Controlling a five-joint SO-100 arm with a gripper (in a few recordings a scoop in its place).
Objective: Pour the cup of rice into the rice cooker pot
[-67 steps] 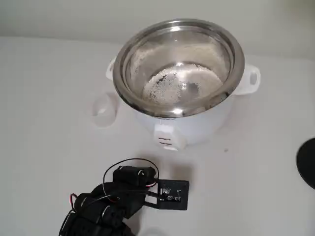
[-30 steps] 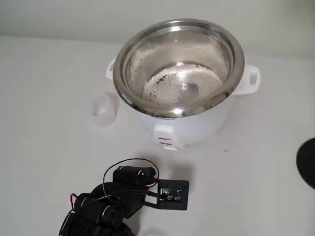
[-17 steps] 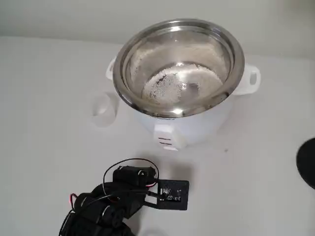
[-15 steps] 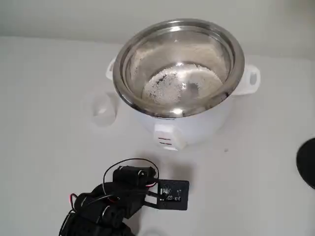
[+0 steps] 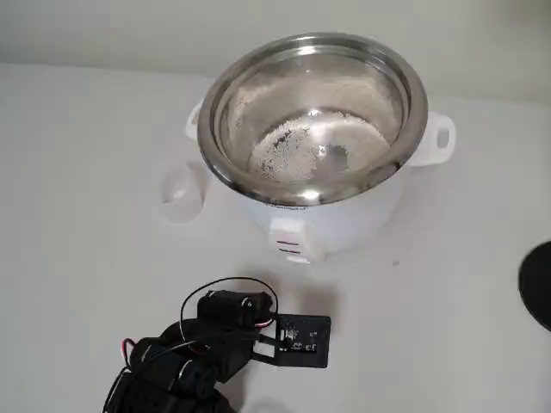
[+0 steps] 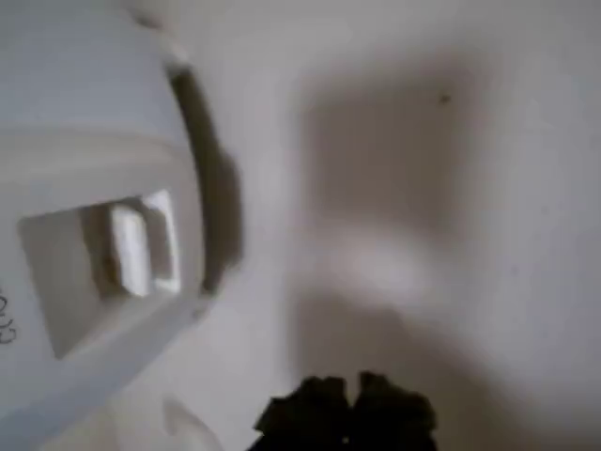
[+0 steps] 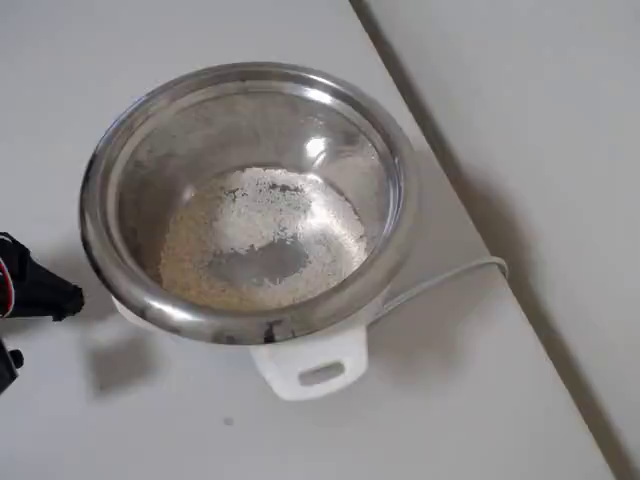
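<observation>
The rice cooker pot is a shiny steel bowl in a white cooker body at the back centre of the table. Rice lies spread over its bottom, and the overhead view shows the same whitish layer of rice inside the pot's rim. The small clear cup stands upright on the table just left of the cooker, apart from it. My arm is folded low at the front edge, well away from the cup. In the wrist view my dark gripper looks shut and holds nothing, facing the cooker's front switch.
A dark round object pokes in at the right edge. The cooker's white cord runs off toward the table's edge. Bare table lies between my arm and the cooker.
</observation>
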